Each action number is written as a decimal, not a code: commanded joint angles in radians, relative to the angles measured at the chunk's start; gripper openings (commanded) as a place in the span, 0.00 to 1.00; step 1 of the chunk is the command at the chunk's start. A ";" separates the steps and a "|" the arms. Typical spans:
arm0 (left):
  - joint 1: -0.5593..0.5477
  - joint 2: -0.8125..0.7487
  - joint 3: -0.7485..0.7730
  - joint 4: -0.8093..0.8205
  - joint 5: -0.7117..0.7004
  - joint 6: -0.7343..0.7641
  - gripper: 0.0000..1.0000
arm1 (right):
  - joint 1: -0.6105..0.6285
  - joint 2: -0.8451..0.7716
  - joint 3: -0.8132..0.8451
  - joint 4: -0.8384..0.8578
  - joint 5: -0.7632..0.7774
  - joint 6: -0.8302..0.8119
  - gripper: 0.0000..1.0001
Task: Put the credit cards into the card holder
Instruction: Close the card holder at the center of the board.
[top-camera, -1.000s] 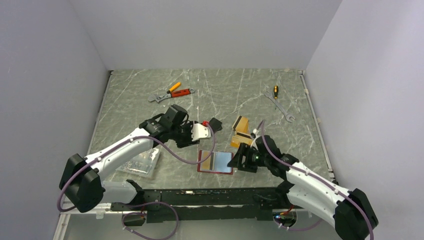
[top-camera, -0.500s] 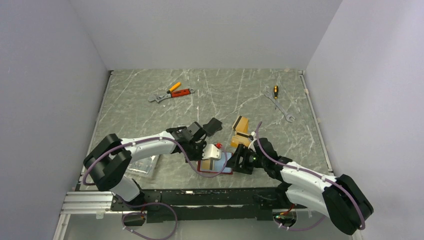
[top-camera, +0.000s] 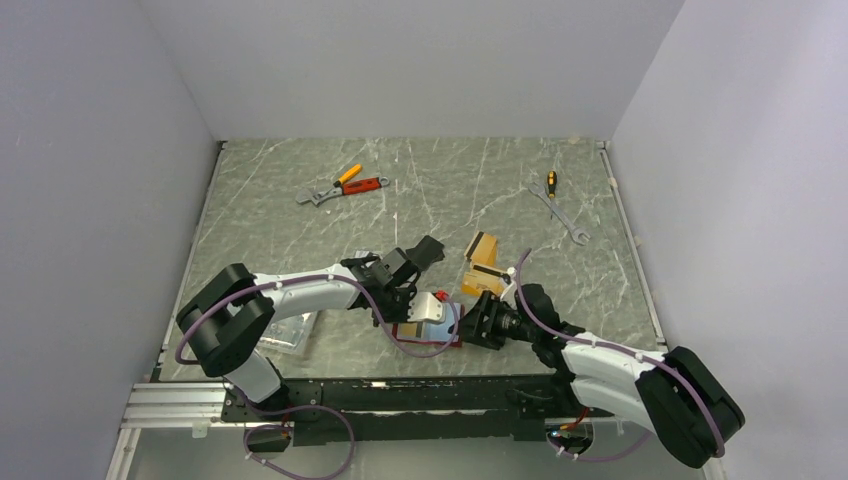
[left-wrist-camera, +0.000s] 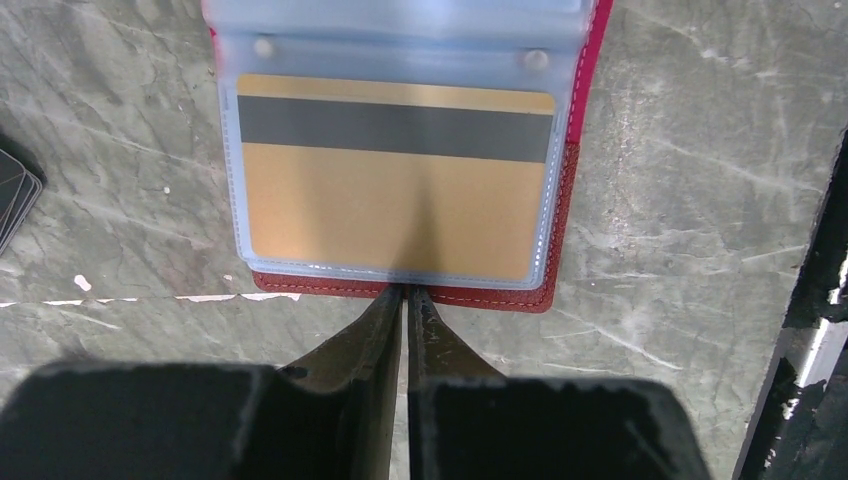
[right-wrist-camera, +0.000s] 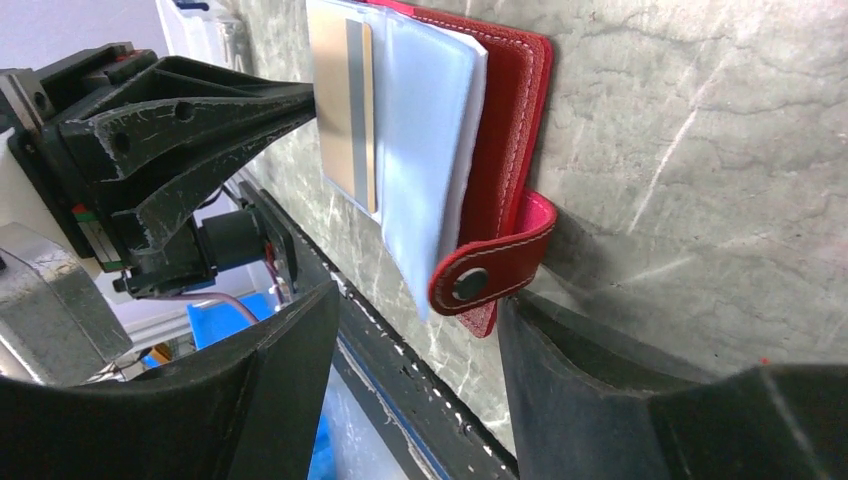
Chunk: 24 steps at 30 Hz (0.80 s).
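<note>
Right at the left edge of the open red leather folding card holder (left-wrist-camera: 565, 230), my left gripper (left-wrist-camera: 405, 295) has its fingers pressed together. An orange-gold plastic card (left-wrist-camera: 395, 210) with a dark stripe sits inside the holder's clear pocket (left-wrist-camera: 400, 50). My right gripper's (right-wrist-camera: 415, 310) fingers stand apart around the holder's red snap tab (right-wrist-camera: 490, 270).

Table (top-camera: 300, 170): card holder (right-wrist-camera: 505, 90), credit cards (top-camera: 483, 255), wrench (top-camera: 565, 218)

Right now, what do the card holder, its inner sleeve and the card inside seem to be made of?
Card holder: red leather or imitation, grained, white stitching. Sleeve: soft translucent bluish plastic, glossy. Card: matte gold plastic, probably, with dark stripe.
</note>
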 joint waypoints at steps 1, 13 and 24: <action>-0.006 0.021 -0.014 0.031 -0.012 0.001 0.12 | -0.007 -0.021 0.003 0.129 -0.043 0.016 0.61; -0.006 0.005 -0.040 0.049 -0.012 0.010 0.11 | -0.026 -0.112 -0.037 0.171 -0.065 0.046 0.58; -0.007 -0.013 -0.040 0.042 -0.014 0.018 0.11 | -0.028 0.036 -0.012 0.371 -0.112 0.053 0.52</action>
